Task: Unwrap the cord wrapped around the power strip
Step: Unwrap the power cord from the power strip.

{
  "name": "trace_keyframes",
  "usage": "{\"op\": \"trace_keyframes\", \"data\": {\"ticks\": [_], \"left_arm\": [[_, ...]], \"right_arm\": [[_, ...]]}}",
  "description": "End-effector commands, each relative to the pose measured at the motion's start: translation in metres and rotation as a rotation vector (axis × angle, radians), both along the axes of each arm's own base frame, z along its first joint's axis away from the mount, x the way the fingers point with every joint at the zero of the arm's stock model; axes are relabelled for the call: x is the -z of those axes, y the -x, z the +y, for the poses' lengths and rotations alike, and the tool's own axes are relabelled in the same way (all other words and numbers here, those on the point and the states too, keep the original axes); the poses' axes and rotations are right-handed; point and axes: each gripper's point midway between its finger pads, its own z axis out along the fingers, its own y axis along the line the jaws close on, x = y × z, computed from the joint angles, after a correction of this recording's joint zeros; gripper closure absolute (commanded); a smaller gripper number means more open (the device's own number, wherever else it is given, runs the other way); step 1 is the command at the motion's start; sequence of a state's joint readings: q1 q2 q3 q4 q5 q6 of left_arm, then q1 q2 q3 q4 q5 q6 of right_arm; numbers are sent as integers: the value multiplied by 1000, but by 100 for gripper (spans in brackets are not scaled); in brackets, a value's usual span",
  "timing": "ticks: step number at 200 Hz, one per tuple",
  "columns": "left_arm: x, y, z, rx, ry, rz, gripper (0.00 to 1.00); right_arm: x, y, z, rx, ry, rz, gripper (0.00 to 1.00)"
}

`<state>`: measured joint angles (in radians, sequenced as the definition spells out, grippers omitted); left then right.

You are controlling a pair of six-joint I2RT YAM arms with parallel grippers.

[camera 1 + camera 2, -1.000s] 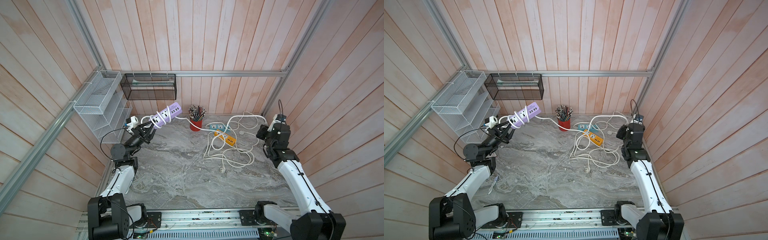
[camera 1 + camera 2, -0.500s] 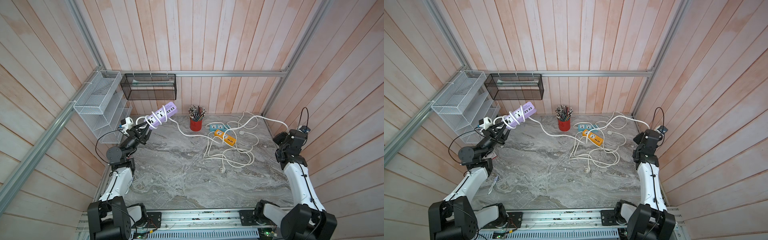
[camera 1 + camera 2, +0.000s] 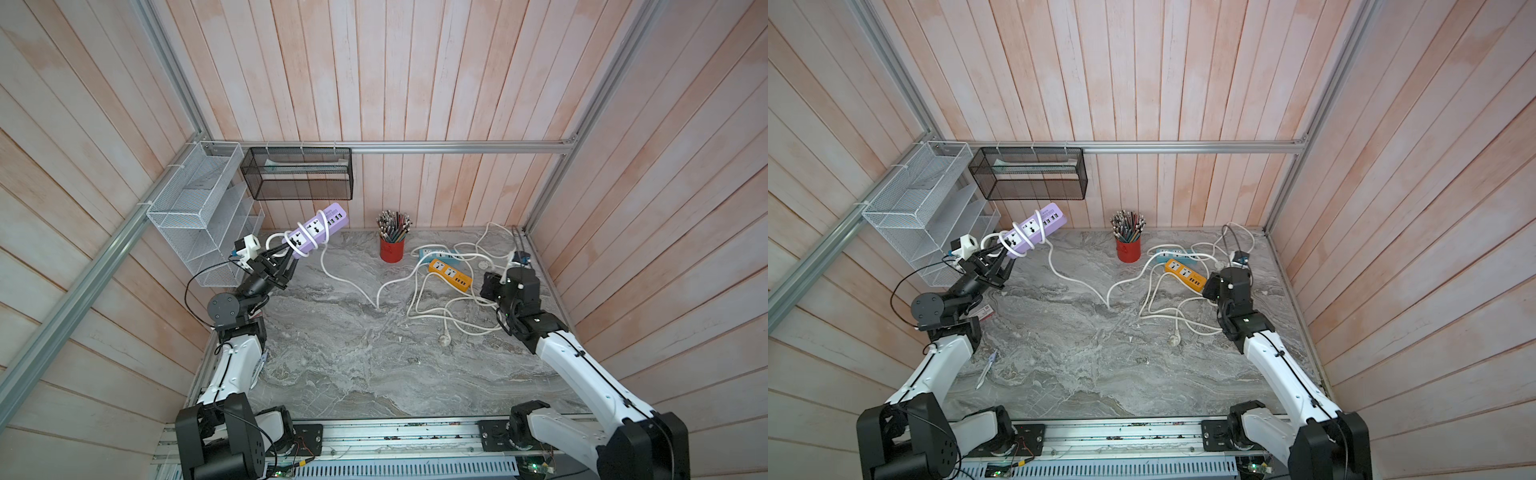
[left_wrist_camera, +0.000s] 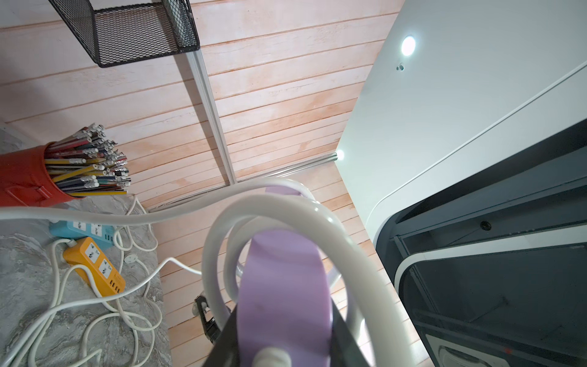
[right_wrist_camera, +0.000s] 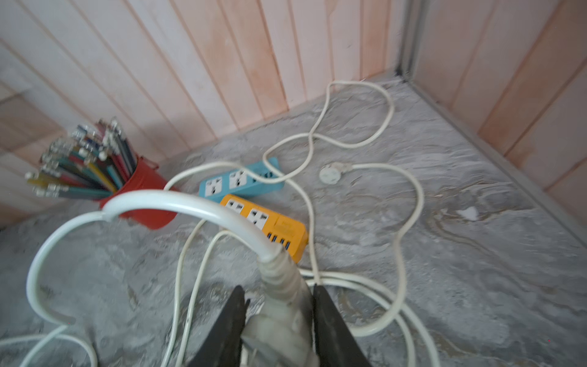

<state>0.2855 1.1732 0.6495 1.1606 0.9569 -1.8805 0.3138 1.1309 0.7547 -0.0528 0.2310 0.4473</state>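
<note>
— Over our grey marbled desk (image 3: 353, 365), between pink plank walls (image 3: 415, 83), where's the lilac power strip (image 3: 309, 230)?
— Clamped aloft in our left tool (image 3: 289, 257), white cord (image 4: 95, 217) coiled round it; our right tool (image 5: 279, 289) pinches a white plug (image 5: 279, 311).

I count three power strips: purple strip (image 3: 306, 233) in my left gripper (image 3: 289, 257), blue strip (image 3: 434, 252) and orange strip (image 3: 451, 276) ahead of my right gripper (image 5: 279, 295). One pencil cup (image 3: 391, 251), two mesh racks (white rack (image 3: 195, 216), black rack (image 3: 297, 183)).
</note>
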Motion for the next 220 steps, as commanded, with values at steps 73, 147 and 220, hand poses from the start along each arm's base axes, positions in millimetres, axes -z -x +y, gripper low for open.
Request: {"op": "trace_keyframes", "data": {"ticks": [73, 147, 220], "left_arm": [[-34, 9, 37, -167, -112, -116, 100], [-31, 11, 34, -129, -91, -110, 100], [-22, 7, 32, -131, -129, -92, 100]], "right_arm": [[87, -60, 128, -315, 88, 245, 81], [75, -59, 129, -359, 155, 186, 2], [-38, -25, 132, -451, 161, -136, 2]]}}
